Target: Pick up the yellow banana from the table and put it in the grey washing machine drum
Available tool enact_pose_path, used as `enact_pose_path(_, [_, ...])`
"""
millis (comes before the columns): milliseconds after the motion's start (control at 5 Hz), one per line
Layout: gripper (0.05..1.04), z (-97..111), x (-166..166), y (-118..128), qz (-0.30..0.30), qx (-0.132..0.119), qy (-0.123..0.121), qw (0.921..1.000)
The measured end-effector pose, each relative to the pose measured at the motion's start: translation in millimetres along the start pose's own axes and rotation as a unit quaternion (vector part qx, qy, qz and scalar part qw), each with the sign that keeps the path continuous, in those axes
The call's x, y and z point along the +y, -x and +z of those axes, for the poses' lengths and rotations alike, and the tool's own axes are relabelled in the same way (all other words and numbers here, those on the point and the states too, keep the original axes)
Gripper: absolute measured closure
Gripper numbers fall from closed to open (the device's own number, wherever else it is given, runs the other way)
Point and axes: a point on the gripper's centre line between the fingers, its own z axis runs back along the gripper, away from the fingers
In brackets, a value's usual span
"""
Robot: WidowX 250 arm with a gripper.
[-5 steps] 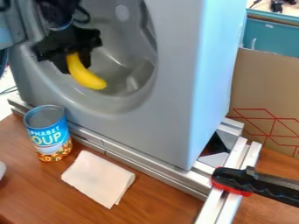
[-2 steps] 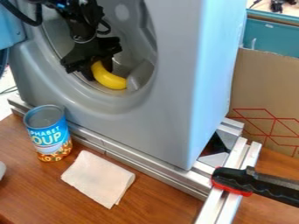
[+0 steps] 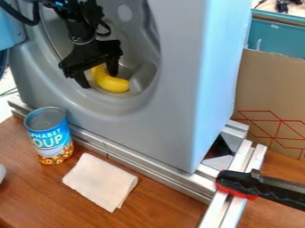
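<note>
Fingers [image 3: 113, 67] spread and released, a black gripper [image 3: 99, 81] hangs at the round opening of a gray machine [image 3: 175, 129], right above a yellow banana [image 3: 112, 83] lying inside the machine's rounded hollow. Metal rails [image 3: 134, 163] run beneath the machine. In front of it, a soup can [image 3: 49, 136] stands upright near a folded white cloth [image 3: 100, 181] on the wooden table [image 3: 164, 202]. A black-and-red clamp handle [image 3: 238, 184] juts past the machine's front corner; a cardboard panel [image 3: 271, 95] rises beside it.

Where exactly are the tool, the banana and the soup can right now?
Tool [image 3: 99, 80]: camera view, midway between its fingertips.
Banana [image 3: 109, 83]: camera view, middle of its curved body.
Soup can [image 3: 50, 139]: camera view, label on its side.
</note>
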Motion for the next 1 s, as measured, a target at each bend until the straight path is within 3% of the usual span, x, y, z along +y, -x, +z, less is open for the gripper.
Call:
enact_pose_path(400, [0.083, 35, 24, 7, 0.009, -0.009, 0.014, 0.9998])
enact_pose_path(600, [0.083, 54, 37, 24, -0.075, 0.028, 0.001, 0.9968])
enact_pose_path(800, [0.083, 73, 57, 51, -0.176, 0.105, -0.037, 0.9781])
enact_pose_path(1000, [0.083, 84, 53, 79, -0.298, 0.159, -0.067, 0.9389])
